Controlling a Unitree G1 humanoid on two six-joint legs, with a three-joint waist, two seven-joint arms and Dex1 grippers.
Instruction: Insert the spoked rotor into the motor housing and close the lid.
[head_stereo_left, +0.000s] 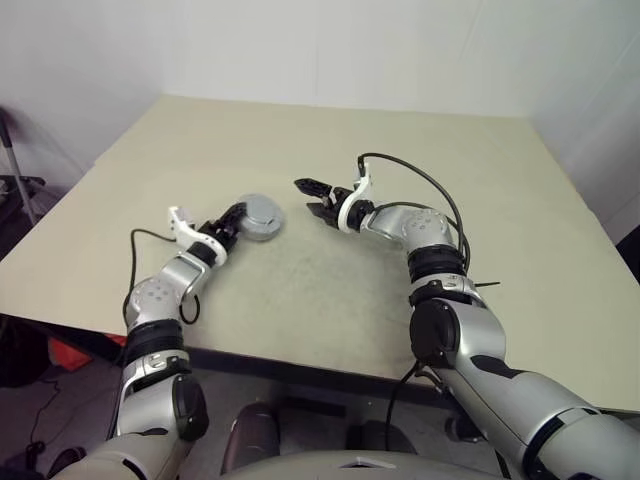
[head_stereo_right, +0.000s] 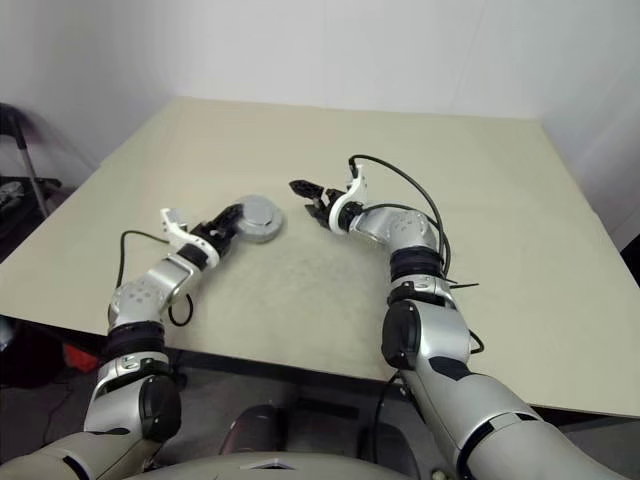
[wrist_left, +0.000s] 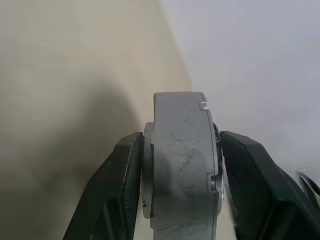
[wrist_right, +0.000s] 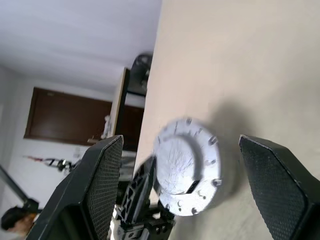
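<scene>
Lid (wrist_right: 187, 167) sits on the motor housing (head_stereo_left: 262, 226), just above the tabletop (head_stereo_left: 330, 270) and clamped in the left hand (head_stereo_left: 238, 215). The right hand (head_stereo_left: 312, 197) hangs spread just beside. A careless left release could nudge the lid askew.

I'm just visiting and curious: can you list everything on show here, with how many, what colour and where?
Lid: one, grey, closed on the housing, above the table in the left gripper.
Housing: one, silver-grey, between the left gripper's fingers.
Table: one, beige, in front of the robot.
Left gripper: one, black fingers, shut on the housing.
Right gripper: one, black fingers, open, just right of the lid.
</scene>
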